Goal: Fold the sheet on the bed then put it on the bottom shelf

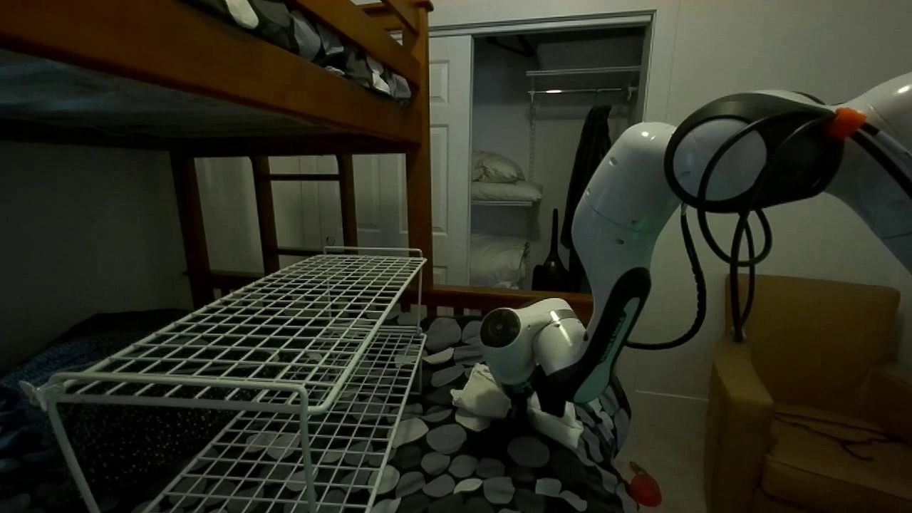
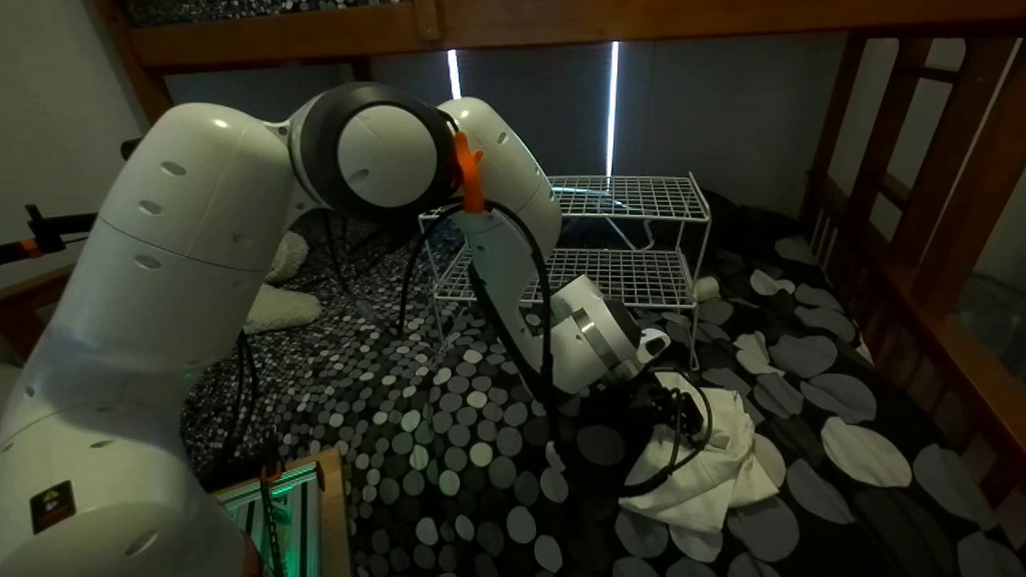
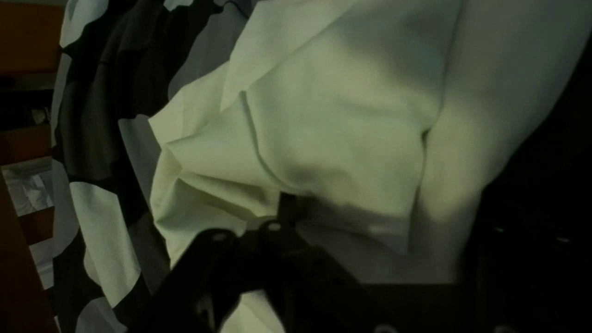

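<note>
Tool [image 3: 268, 223] foremost, the cream sheet [image 3: 344, 134] lies creased in loose layers.

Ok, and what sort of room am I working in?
Looks like a bedroom, probably in a home: a wooden bunk, a spotted bed and an open closet.

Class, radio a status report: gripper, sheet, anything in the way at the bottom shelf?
Gripper down at the sheet, hold unclear. Sheet wrinkled on the bed, not yet shelved. Top wire grid over bottom shelf, may block entry from above.
</note>
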Motion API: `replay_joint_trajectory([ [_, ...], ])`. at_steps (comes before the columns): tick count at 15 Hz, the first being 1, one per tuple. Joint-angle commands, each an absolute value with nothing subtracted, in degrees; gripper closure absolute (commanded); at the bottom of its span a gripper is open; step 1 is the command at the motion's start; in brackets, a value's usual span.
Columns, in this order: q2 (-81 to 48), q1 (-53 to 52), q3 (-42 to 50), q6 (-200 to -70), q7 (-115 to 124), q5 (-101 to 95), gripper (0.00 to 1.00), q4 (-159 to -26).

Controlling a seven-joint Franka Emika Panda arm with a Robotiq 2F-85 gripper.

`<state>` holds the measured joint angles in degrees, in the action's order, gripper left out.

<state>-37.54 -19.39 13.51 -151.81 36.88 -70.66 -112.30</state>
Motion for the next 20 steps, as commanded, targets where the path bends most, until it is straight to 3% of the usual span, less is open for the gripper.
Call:
replay_joint_trajectory([
  [1,-36.63,-20.68,14.20,-150.99,38.04,-72.49,0.58,-113.01],
  [7,-31.72,-25.76,15.07,-148.14,39.50,-78.71,1.00,-115.17],
  [15,-25.96,-20.95,-0.10,-127.54,49.14,-102.06,0.97,-116.40],
  [20,-23.30,-18.18,-6.49,-121.11,52.66,-109.18,0.97,-119.17],
])
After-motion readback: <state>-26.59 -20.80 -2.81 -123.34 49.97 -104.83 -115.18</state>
